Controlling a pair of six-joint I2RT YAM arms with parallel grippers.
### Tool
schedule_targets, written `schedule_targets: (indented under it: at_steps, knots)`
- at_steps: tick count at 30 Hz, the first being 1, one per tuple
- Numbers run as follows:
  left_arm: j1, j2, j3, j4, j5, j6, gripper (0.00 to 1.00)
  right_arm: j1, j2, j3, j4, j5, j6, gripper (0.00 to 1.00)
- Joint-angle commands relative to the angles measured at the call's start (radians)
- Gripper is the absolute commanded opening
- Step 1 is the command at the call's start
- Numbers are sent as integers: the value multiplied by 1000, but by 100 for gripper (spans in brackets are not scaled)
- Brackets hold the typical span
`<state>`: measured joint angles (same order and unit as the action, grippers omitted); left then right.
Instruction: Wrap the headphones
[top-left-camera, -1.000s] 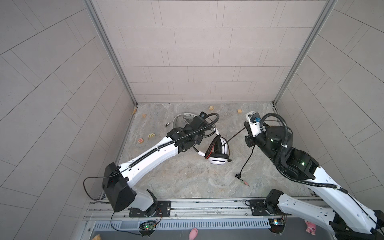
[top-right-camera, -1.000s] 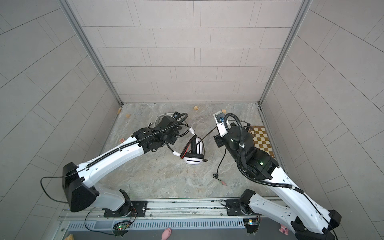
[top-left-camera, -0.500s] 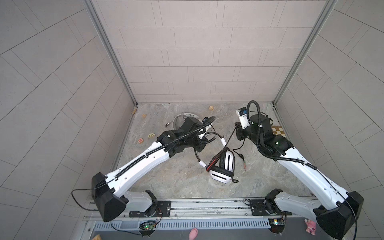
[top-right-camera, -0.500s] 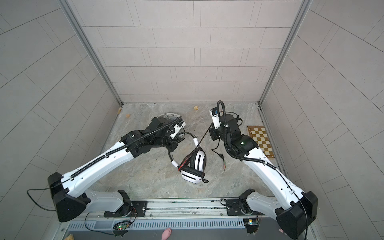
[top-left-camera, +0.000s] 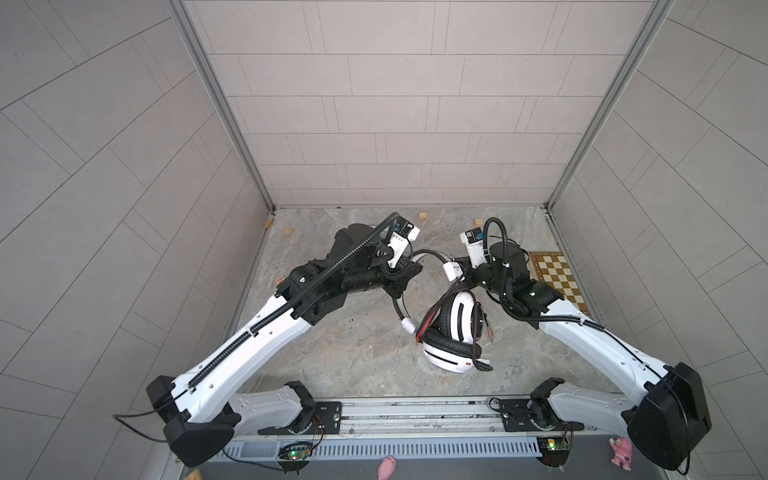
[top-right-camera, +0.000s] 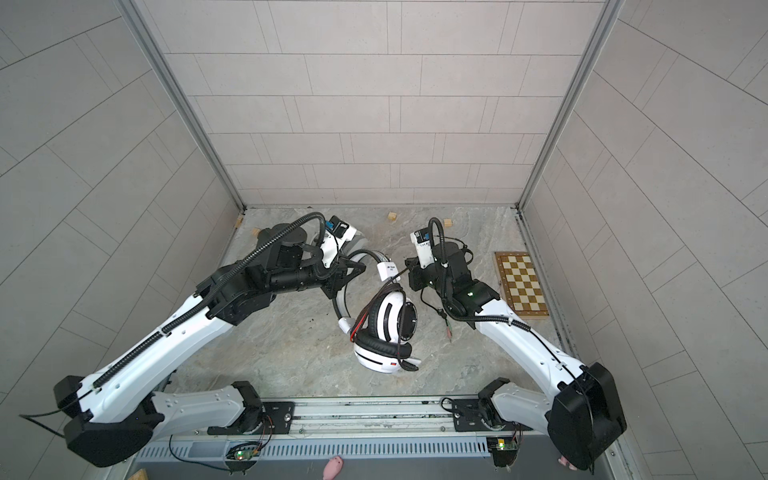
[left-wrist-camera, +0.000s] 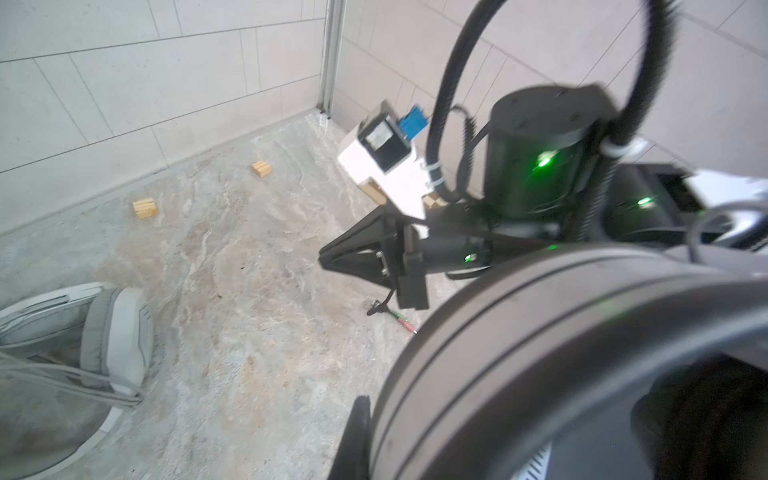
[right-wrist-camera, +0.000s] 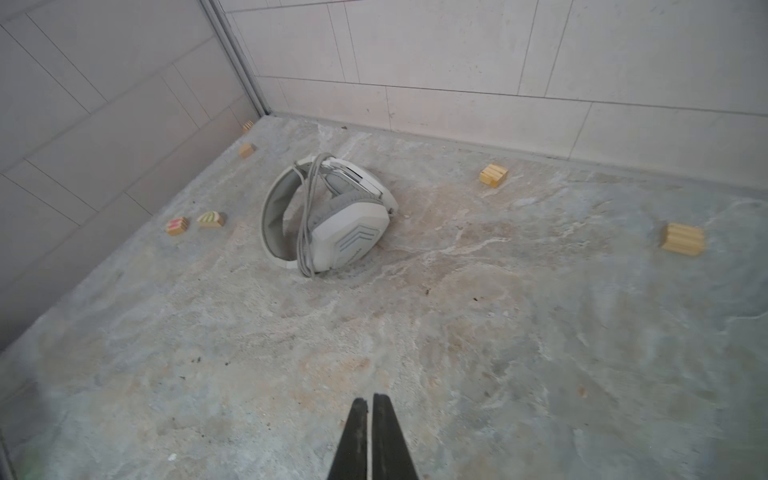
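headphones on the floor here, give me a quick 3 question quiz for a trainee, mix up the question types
1. True or false: the white headset lies on the floor with its grey cable looped around it.
2. What lies flat on the floor beside the right wall? A) a chessboard B) a plate C) a book
3. Short answer: which gripper has its jaws shut on the band of the black-and-white headset?

Key: 1 true; 2 A; 3 the left gripper.
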<state>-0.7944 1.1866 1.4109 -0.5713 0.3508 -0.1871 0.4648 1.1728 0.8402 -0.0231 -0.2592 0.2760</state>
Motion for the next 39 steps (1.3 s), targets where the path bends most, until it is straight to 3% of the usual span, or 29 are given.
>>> schedule_targets:
  at_steps: [1,14,21,28,35,39]
  knots:
    - [-6,1,85,87,118,-88,0,-6,43,-32,168,-88,100,8]
    - [28,5,188,96,72,-200,0,-5,193,-146,429,-142,205,7]
    - [132,12,214,157,-6,-364,0,15,210,-205,468,-138,222,6]
    - [260,64,239,99,-296,-531,0,120,90,-278,339,-22,164,1]
    - [314,132,233,52,-619,-579,0,283,-102,-314,125,128,99,0]
    - [336,181,240,46,-720,-598,0,372,-211,-300,-4,186,87,0]
